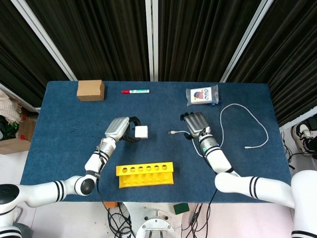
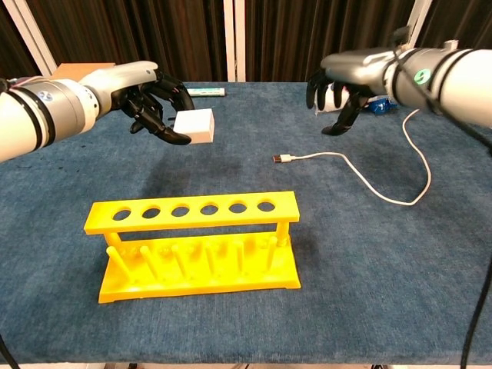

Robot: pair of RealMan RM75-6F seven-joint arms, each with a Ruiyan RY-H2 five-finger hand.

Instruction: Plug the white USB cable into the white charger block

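My left hand [image 1: 121, 128] [image 2: 150, 100] grips the white charger block [image 1: 141, 132] [image 2: 194, 125] and holds it above the blue table, left of centre. The white USB cable [image 1: 258, 122] [image 2: 384, 196] lies on the table. Its plug [image 1: 172, 133] [image 2: 283, 159] points left, toward the block. My right hand [image 1: 196, 123] [image 2: 342, 84] hovers just right of and above the plug. Its fingers are apart and hang downward, holding nothing. In the head view this hand covers part of the cable.
A yellow tube rack [image 1: 145, 174] [image 2: 200, 242] stands near the front edge. At the back are a cardboard box [image 1: 90, 90], a red-capped marker [image 1: 135, 91] and a plastic packet [image 1: 202, 95].
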